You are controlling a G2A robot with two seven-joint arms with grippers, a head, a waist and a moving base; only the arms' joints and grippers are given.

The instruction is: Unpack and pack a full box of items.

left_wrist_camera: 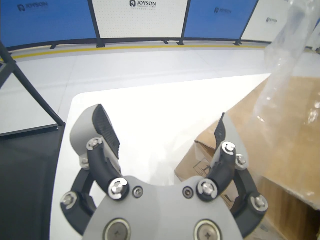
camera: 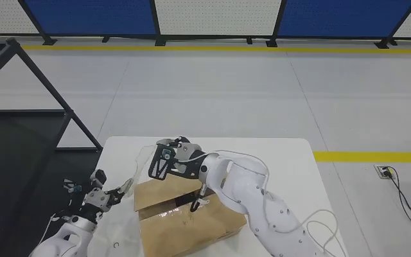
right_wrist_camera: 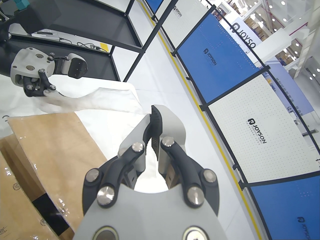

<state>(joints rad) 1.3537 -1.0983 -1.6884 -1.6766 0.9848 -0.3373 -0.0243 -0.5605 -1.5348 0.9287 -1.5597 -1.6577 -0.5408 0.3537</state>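
Observation:
A brown cardboard box (camera: pixel 186 212) with raised flaps sits mid-table, and shows as well in the left wrist view (left_wrist_camera: pixel 287 126) and the right wrist view (right_wrist_camera: pixel 50 146). My right gripper (right_wrist_camera: pixel 153 121) is shut on a corner of a clear plastic bag (right_wrist_camera: pixel 105 98), held above the box's far left corner (camera: pixel 157 168). The bag (camera: pixel 138 170) stretches down toward my left gripper (camera: pixel 125 188), which stands open beside the box's left flap with nothing held between its fingers (left_wrist_camera: pixel 162 126). The bag (left_wrist_camera: pixel 285 51) hangs just to one side of it. From the right wrist the left gripper (right_wrist_camera: pixel 66 81) sits at the bag's far end.
The white table (camera: pixel 282 154) has free room behind and to the right of the box. A black metal shelf frame (camera: pixel 38 83) stands off the table's left side. Blue and white partition panels (camera: pixel 218 16) line the back of the floor.

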